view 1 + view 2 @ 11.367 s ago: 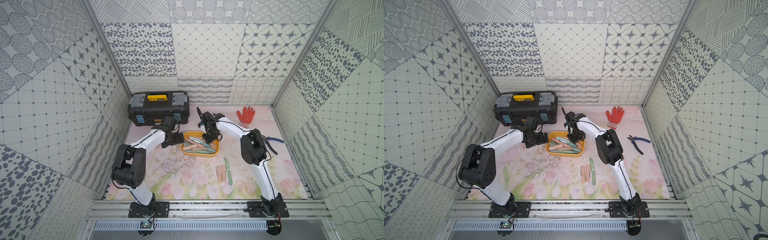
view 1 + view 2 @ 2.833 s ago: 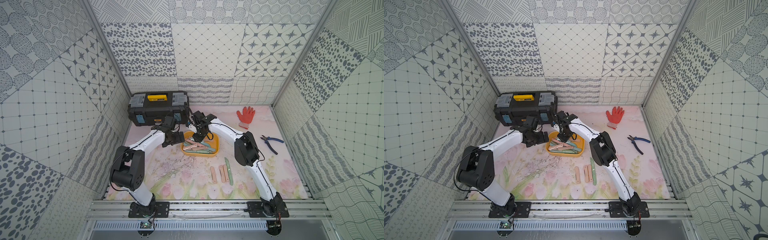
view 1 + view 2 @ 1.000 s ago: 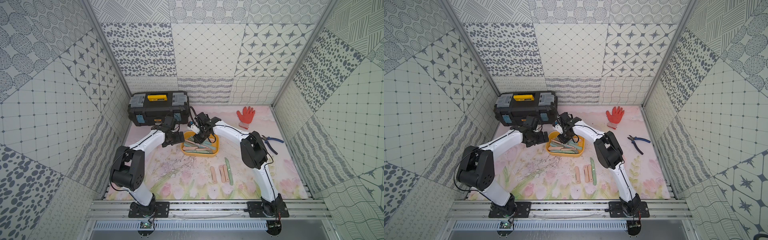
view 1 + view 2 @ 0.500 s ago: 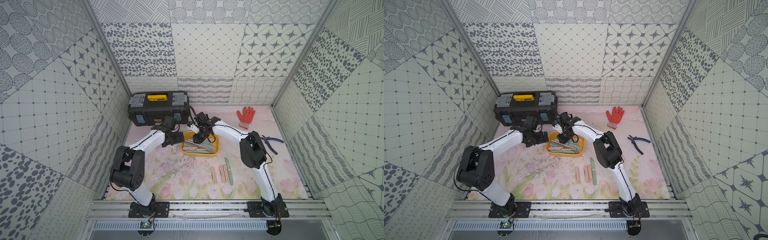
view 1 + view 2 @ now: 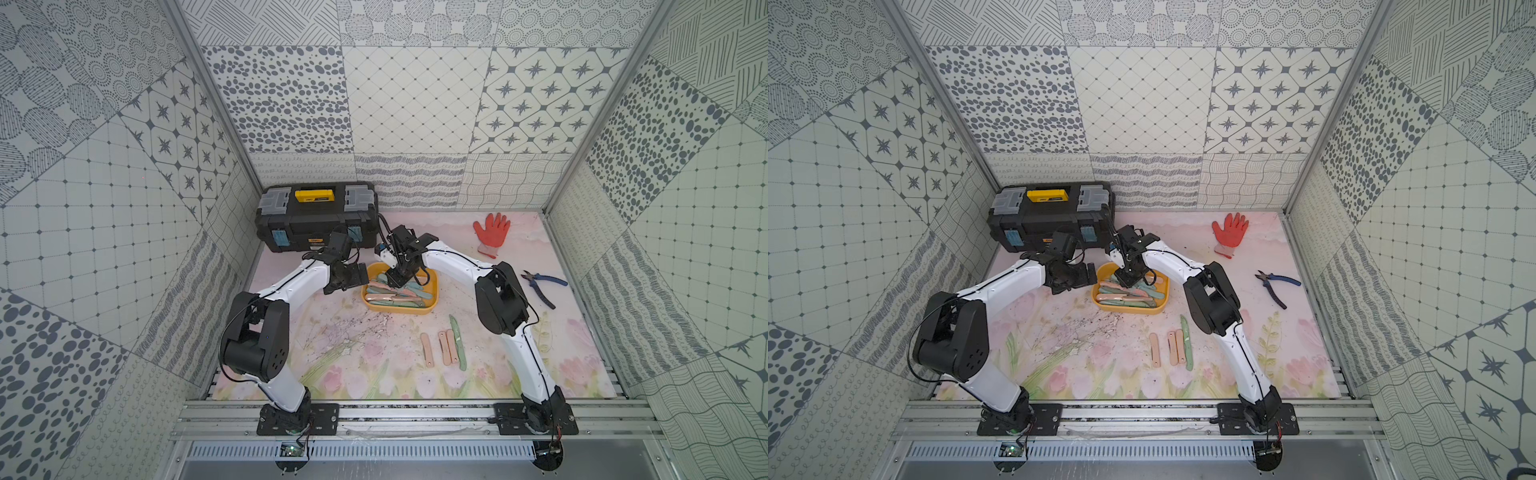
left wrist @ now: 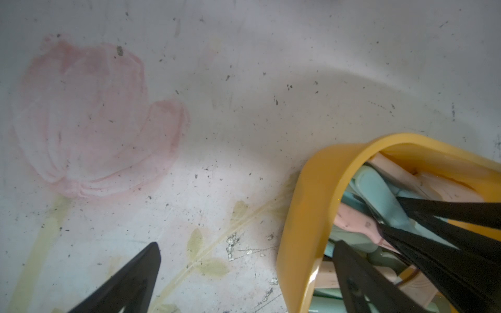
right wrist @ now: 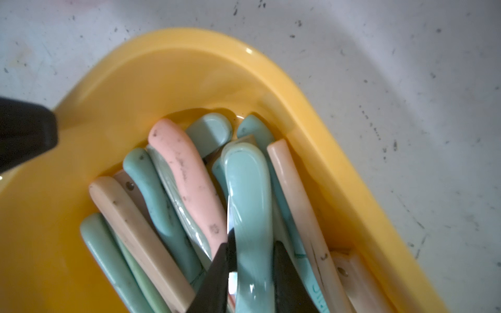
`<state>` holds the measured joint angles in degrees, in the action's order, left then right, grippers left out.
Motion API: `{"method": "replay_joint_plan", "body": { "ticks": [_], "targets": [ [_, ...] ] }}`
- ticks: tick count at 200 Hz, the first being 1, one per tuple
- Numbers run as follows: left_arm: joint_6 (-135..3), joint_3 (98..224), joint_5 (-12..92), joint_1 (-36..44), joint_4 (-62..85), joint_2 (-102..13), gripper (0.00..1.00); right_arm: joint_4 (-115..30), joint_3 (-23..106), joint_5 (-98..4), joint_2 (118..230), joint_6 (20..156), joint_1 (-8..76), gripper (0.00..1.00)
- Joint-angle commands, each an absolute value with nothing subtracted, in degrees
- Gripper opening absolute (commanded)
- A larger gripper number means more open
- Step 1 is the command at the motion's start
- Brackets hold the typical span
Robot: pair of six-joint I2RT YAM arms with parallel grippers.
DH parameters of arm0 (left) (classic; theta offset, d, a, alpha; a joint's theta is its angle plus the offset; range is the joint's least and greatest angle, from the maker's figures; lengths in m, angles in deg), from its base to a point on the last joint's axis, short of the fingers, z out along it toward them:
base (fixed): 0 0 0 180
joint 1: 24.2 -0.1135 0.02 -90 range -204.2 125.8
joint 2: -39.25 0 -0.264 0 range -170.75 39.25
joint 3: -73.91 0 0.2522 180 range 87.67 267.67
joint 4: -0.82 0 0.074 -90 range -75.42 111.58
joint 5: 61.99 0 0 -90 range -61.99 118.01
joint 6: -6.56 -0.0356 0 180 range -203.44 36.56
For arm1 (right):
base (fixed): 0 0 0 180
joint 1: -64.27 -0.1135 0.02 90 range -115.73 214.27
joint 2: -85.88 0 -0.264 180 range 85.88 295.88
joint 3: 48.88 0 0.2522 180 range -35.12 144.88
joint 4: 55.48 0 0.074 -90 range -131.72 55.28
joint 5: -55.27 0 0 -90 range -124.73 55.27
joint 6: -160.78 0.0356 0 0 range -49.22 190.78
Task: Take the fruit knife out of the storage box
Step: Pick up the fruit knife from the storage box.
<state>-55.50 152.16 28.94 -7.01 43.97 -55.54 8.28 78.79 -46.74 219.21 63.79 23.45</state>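
The yellow storage box (image 5: 435,286) (image 5: 1166,291) sits mid-table with several pink, teal and beige fruit knives piled in it. My right gripper (image 5: 395,279) (image 5: 1128,279) reaches down into the box. In the right wrist view its gripper (image 7: 253,241) is shut on a pale teal fruit knife (image 7: 249,189), one black finger on each side of the handle. My left gripper (image 5: 353,280) (image 6: 245,244) stands open across the box's left wall (image 6: 306,216), with one finger outside and one inside.
Several knives (image 5: 446,347) lie side by side on the mat in front of the box. A black toolbox (image 5: 318,216) stands at the back left. A red glove (image 5: 491,230) and blue-handled pliers (image 5: 540,286) lie to the right.
One more pink knife lies on the mat than in the oldest frames. Over the last second the right gripper has stayed low in the box, shifting only slightly. The left arm has not moved.
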Motion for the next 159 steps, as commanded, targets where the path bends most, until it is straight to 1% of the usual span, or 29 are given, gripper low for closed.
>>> {"method": "replay_joint_plan", "body": {
  "ticks": [1,47,159],
  "targets": [
    [-55.2,152.2,28.1,-6.8,44.5,-54.6,0.99,9.9,80.2,-47.5,221.4,63.6,23.0,0.21],
    [-55.2,152.3,28.2,-6.9,44.5,-54.6,0.99,9.7,79.1,-47.5,219.1,64.1,23.0,0.2],
    [-55.2,152.4,28.5,-6.8,44.2,-54.9,0.99,7.9,69.2,-47.1,203.6,68.0,23.0,0.21]
  ]
}}
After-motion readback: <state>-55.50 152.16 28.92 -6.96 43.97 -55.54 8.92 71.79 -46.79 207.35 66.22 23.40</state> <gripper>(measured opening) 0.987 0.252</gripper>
